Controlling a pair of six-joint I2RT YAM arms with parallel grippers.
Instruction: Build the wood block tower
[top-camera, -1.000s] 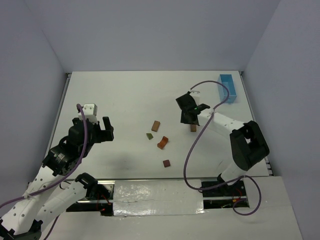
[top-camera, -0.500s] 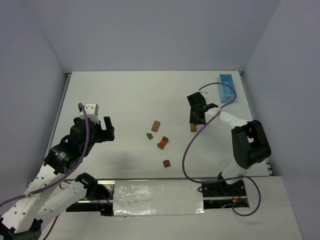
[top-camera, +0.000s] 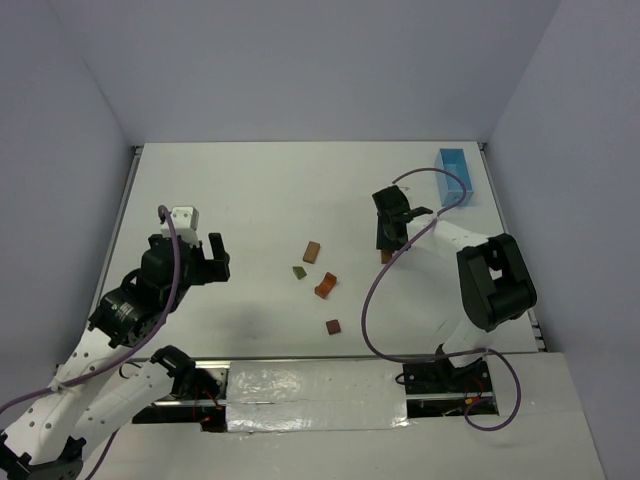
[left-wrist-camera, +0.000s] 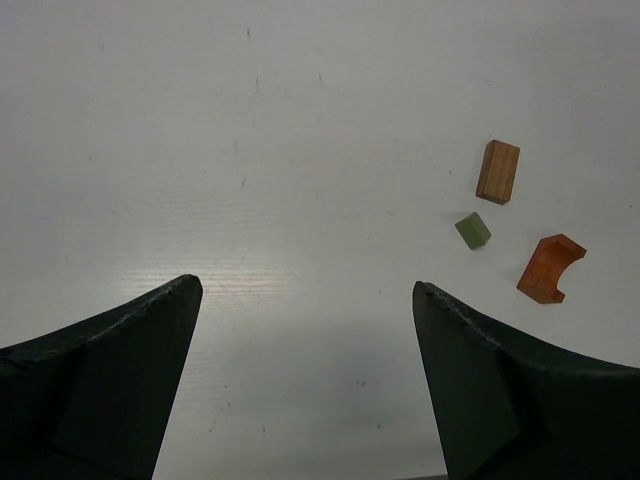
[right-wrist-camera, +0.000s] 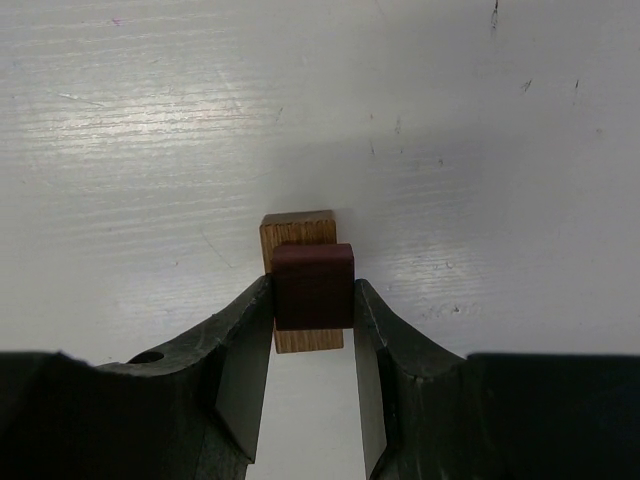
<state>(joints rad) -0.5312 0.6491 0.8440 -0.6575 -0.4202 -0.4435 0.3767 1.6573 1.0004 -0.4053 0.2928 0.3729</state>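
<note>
One maroon block (right-wrist-camera: 313, 275), gripped in right end effector (right-wrist-camera: 313, 305), overlies tan block (right-wrist-camera: 297, 228).

No text, label, brand, number or sign can be read in any of the views
</note>
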